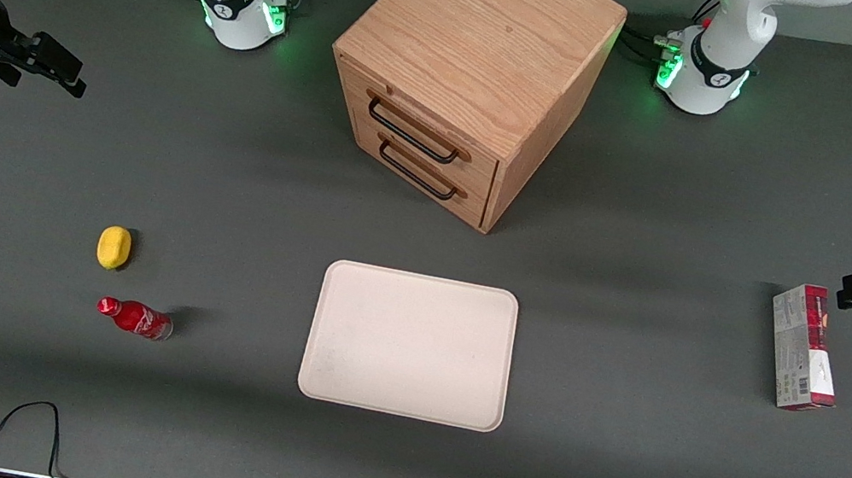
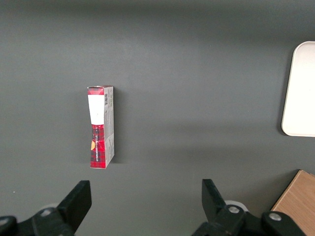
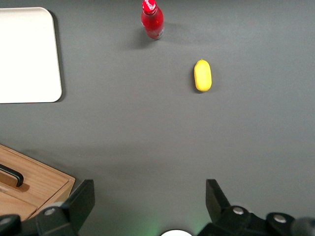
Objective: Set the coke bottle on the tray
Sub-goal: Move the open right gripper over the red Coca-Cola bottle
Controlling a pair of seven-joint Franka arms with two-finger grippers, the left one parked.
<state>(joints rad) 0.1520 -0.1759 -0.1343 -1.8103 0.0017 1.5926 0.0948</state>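
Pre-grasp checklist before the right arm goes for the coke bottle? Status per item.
1. Gripper open and holding nothing, high over the table at the working arm's end: ok.
2. Coke bottle visible, apart from everything else: ok.
3. Bottle lies on its side: ok in the right wrist view.
4. Lemon-shaped thing lies beside the bottle, farther from the front camera, with a gap between them: ok, watch it on descent.
5. Tray holds nothing: ok.
6. Table between bottle and tray bare: ok.
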